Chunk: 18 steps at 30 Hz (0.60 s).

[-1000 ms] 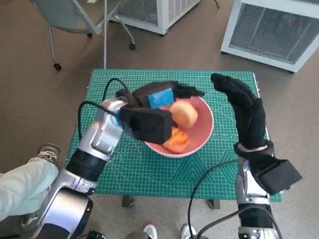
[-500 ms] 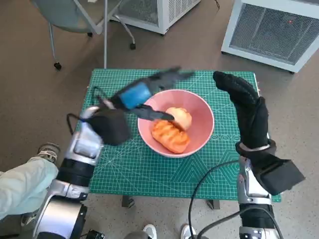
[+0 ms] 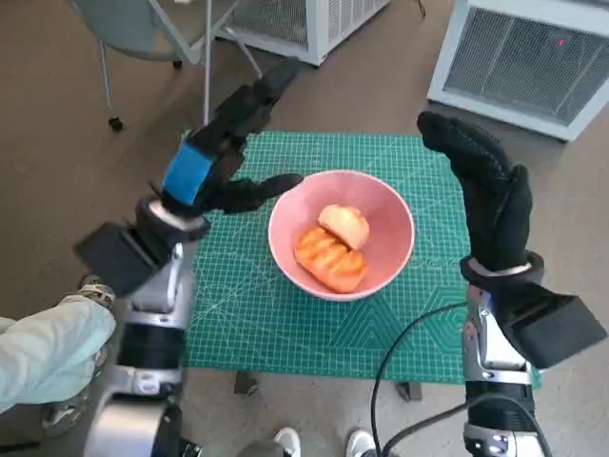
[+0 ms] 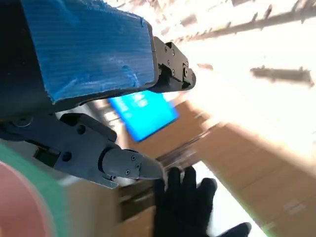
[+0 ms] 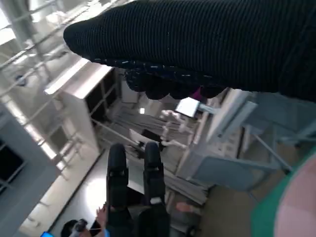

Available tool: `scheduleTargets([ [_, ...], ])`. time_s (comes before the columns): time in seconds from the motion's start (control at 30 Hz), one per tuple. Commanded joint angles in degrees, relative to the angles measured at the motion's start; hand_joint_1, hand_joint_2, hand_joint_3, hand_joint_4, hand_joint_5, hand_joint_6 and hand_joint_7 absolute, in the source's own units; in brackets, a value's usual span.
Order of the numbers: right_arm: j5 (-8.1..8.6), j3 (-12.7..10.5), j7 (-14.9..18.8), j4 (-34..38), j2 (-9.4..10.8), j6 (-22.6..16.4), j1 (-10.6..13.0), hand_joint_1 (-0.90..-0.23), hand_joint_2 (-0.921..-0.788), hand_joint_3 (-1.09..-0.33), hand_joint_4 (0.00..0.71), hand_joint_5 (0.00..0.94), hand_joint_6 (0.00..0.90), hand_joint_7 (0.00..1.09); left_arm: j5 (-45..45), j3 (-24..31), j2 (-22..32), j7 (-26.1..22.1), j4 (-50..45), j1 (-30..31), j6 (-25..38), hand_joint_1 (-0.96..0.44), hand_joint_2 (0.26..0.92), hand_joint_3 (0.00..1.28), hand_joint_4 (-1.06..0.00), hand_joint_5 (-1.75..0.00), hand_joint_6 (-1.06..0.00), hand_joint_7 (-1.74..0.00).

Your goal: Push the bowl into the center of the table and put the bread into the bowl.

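You have the pink bowl [image 3: 342, 232] near the middle of the desk [image 3: 247, 314], on the green cutting mat. Two pieces of bread lie in it: a ridged orange loaf [image 3: 329, 259] and a paler round bun [image 3: 343, 226], touching each other.

Your left hand [image 3: 215, 152] is lifted clear of the bowl, fingers [image 3: 255, 97] stretched out and apart, holding nothing; its thumb points toward the bowl's rim, just short of it. Your right hand [image 3: 485, 195] stands upright beyond the bowl's far side from the left fingers, its gloved fingers [image 3: 455, 140] open but held together, gripping nothing and not touching the bowl.

Against half a second ago, the left hand has risen and drawn back off the bowl; a second ago it lay across the rim over the bread. The bowl and both pieces sit much as they did. The right hand has hardly changed.

No brand, label or writing can be read.
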Motion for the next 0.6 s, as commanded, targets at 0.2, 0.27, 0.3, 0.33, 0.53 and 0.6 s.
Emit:
scheduleTargets([
  [0.2,-1.11,0.5,-0.8,-0.8,-0.9,2.0,-1.2,-0.703,-0.921,-0.765,0.182,0.000,0.000,0.55,-2.4,2.1,-4.1,0.9,1.4,0.9,-4.4,-0.66,0.921,0.36,-0.12,0.00,-0.26,0.00],
  [0.27,-0.89,0.6,-0.6,-0.9,-1.0,2.3,-1.4,-0.703,-0.921,-0.762,0.181,0.000,-0.001,0.55,-2.1,2.2,-4.2,1.0,1.5,1.0,-4.4,-0.66,0.921,0.37,-0.12,0.00,-0.26,0.00],
  [0.3,-0.76,0.6,-0.4,-0.8,-1.1,2.3,-1.5,-0.703,-0.921,-0.761,0.181,0.000,-0.001,0.56,-2.1,2.2,-4.2,0.9,1.5,1.1,-4.3,-0.66,0.921,0.37,-0.12,0.00,-0.26,0.00],
  [0.33,-0.66,0.6,-0.3,-0.8,-1.2,2.3,-1.5,-0.703,-0.921,-0.759,0.180,0.000,-0.001,0.56,-2.2,2.3,-4.2,0.8,1.5,1.2,-4.3,-0.66,0.921,0.37,-0.12,0.00,-0.25,0.00],
  [0.53,-0.79,0.6,-0.3,-0.9,-1.7,2.3,-1.7,-0.702,-0.921,-0.757,0.180,0.000,-0.001,0.56,-2.4,2.1,-4.2,-0.6,1.7,1.4,-4.1,-0.64,0.921,0.37,-0.12,0.00,-0.25,0.00],
  [0.6,-0.91,0.6,-0.4,-1.0,-1.9,2.4,-1.7,-0.702,-0.921,-0.757,0.181,0.000,-0.001,0.56,-2.7,2.0,-4.2,-1.1,1.6,1.5,-3.9,-0.63,0.921,0.37,-0.12,0.00,-0.25,0.00],
])
